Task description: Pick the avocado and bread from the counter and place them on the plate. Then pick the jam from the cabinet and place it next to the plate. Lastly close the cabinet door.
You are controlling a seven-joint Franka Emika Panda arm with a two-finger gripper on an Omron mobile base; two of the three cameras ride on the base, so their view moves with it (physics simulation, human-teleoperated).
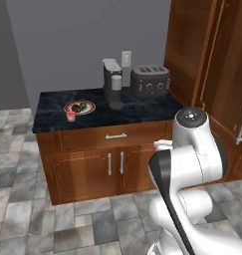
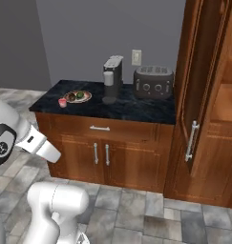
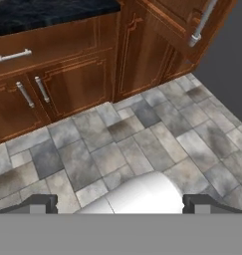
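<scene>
A: Surface first. Counter is black marble with pale veins, on brown base cabinets with a drawer and two small doors with metal handles. Floor is grey stone tile, wall plain grey.

B: What's on it?

A: Plate near the left end, red-orange rim. The avocado is on it, dark green, with a darker brownish lump beside it, can't tell if that's the bread. A small pink-red jar sits on the counter touching or just beside the plate's front-left edge. Coffee machine mid-counter, toaster to its right, wall outlet behind them.

B: Cabinet?

A: Tall reddish-brown cabinet right of the counter. Right base view shows the cabinet door swung out, silver bar handle facing us, shelves visible behind. Left base view gives just wood panels and a bit of the handle at the right edge, shelves hidden.

B: Gripper?

A: Hand view: gripper, two dark fingertips far apart at the bottom, jaws spread wide, nothing between them. It looks down at the tiles, the base cabinet fronts and the door handle at top right. Base views show the white arm low in front of the cabinets, well away from the plate
</scene>
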